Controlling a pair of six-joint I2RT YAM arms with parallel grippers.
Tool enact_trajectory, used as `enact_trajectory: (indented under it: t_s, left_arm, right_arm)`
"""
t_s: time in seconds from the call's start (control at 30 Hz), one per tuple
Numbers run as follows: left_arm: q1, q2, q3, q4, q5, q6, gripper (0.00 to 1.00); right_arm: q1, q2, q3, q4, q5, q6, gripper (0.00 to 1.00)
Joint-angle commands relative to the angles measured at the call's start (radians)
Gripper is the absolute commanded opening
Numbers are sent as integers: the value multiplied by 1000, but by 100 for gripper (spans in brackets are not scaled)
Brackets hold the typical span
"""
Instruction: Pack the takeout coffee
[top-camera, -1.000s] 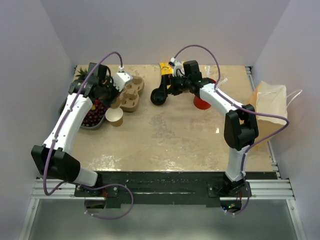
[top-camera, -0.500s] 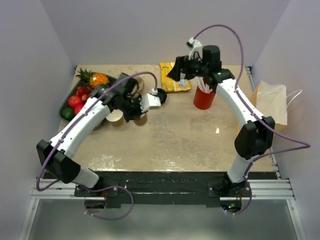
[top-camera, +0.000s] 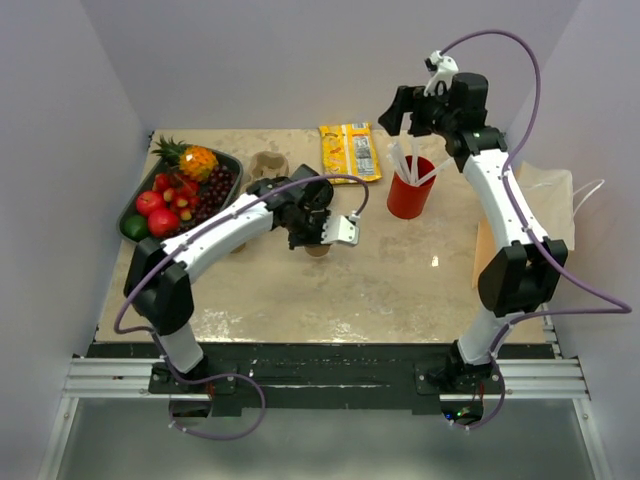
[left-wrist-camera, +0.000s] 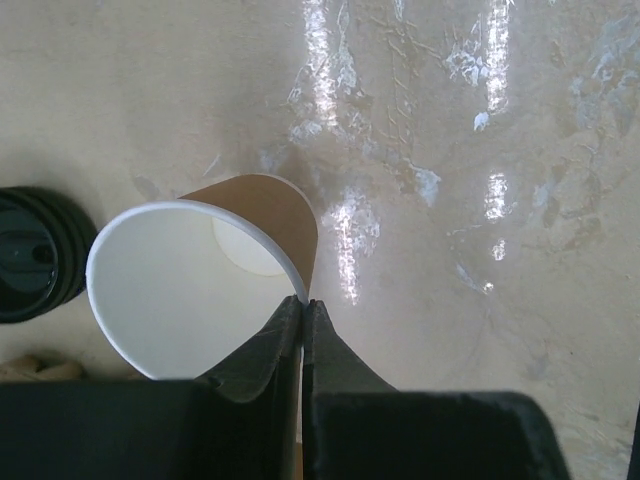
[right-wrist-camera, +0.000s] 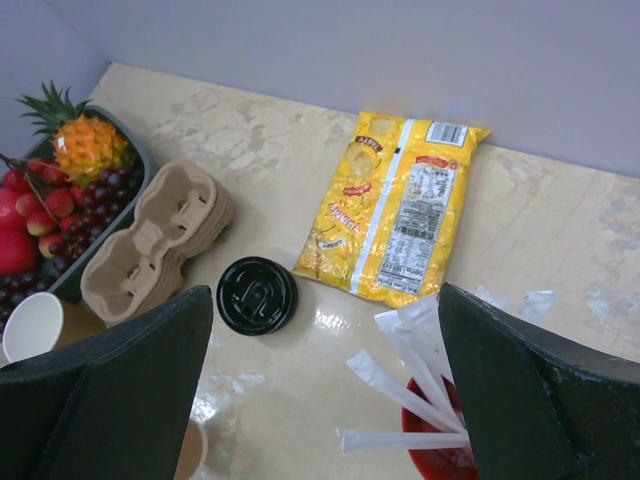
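The takeout coffee, a cup with its lid on, is not in view. My left gripper (left-wrist-camera: 302, 300) (top-camera: 314, 238) is shut on the rim of a lidless brown paper cup (left-wrist-camera: 200, 290) (top-camera: 318, 250) with a white inside. It holds the cup tilted at the table's middle. A black lid (left-wrist-camera: 30, 255) (right-wrist-camera: 256, 295) lies on the table just beside that cup; no cup shows under it. My right gripper (right-wrist-camera: 322, 290) (top-camera: 400, 102) hangs open and empty, high over the back of the table above the lid and the straws.
A red cup of wrapped straws (top-camera: 408, 195) (right-wrist-camera: 440, 440) stands back right. A yellow snack bag (top-camera: 350, 150) lies at the back, next to a stack of pulp cup carriers (right-wrist-camera: 150, 250). A fruit tray (top-camera: 135, 205) sits far left with another lidless cup (right-wrist-camera: 30, 325) beside it. A paper bag (top-camera: 555, 200) lies at the right edge.
My left arm swung right from the carriers to the table's middle, carrying the lidless cup. My right arm rose up and back from the lid, staying open.
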Motion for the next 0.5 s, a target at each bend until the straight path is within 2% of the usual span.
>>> enact_trajectory:
  t_s: [0.0,0.17,0.47]
  left_arm:
    - [-29,90,70,-2,-15,54,0]
    - [-49,120,96,-16,-1,42,0]
    - [-69,124,74,14,-15,-5,0]
  right_arm:
    - [7,-81,-44,24,11,-17,97]
    - [7,-110,-101,43,3,-9,97]
    - [9,-95,-84,29,-14,-12,97]
